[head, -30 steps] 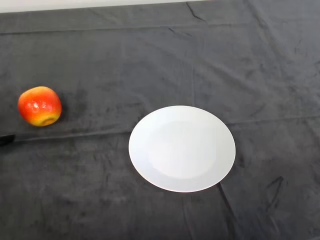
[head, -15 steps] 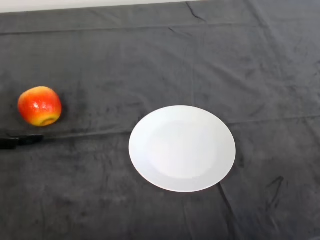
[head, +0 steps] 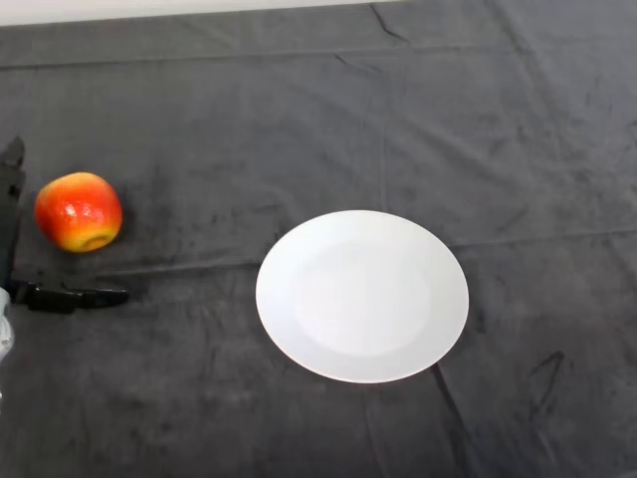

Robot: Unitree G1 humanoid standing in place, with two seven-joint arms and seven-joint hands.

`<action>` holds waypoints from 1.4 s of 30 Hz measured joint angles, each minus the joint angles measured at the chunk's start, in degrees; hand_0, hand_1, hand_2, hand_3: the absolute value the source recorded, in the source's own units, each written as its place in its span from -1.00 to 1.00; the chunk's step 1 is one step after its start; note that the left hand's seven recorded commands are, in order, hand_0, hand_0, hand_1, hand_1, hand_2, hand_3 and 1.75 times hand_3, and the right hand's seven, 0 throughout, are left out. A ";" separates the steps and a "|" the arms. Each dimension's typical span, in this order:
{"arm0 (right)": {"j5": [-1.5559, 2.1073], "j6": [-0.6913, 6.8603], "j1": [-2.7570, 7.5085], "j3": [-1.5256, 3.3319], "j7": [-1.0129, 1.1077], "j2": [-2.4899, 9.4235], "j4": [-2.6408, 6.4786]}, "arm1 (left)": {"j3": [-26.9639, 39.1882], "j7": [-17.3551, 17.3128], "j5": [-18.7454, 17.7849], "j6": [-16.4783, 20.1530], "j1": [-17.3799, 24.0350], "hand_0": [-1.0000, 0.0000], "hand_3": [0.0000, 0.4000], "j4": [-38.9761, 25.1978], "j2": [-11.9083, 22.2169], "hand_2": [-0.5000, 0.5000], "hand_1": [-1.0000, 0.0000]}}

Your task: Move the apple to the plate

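Note:
A red and yellow apple (head: 79,211) rests on the dark cloth at the far left of the head view. My left hand (head: 60,297) shows at the left edge and is open. Its straight black fingers (head: 10,199) stand just left of the apple, and its thumb reaches rightward just below the apple. Neither touches the fruit. A round white plate (head: 361,295) lies bare on the cloth right of centre, well to the right of the apple.
The dark cloth (head: 328,119) covers the whole table and has a few creases. A pale strip (head: 149,8) runs along the table's far edge at the top left.
My left hand has come further in from the left edge: the thumb has slid rightward below the apple, and the fingers now show beside it. Apple and plate have stayed put.

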 measured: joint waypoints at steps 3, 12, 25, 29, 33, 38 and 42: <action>0.00 0.00 0.00 0.00 0.00 0.00 0.00 | -0.03 -0.10 0.03 0.00 0.00 1.00 -1.00 0.00 0.00 0.00 1.00; 0.00 0.00 0.00 0.00 0.00 0.00 -0.01 | -0.15 -0.17 0.12 0.19 0.00 -1.00 1.00 0.00 0.00 -0.48 -0.04; 0.00 0.00 0.00 0.00 0.00 0.00 -0.01 | -0.71 -0.18 0.30 0.41 -0.01 -1.00 1.00 0.00 0.00 -0.17 -0.66; 0.00 0.00 0.00 0.00 0.00 0.00 -0.01 | -0.79 -0.18 0.33 0.77 -0.03 -1.00 1.00 -0.13 0.00 -0.16 -0.69; 0.00 0.01 0.00 -0.01 0.00 -0.02 -0.01 | -1.81 -0.18 0.67 3.72 -0.05 -1.00 1.00 -2.56 -0.07 -0.15 -0.69; 0.00 0.02 0.00 -0.02 0.00 -0.04 -0.02 | -2.34 -0.14 1.31 8.74 0.11 -1.00 1.00 -9.26 -1.76 -0.14 -0.72; 0.00 0.02 -0.01 -0.03 0.00 -0.04 -0.08 | -2.78 0.04 1.40 11.61 0.42 -1.00 1.00 -18.17 -4.06 -0.14 -0.72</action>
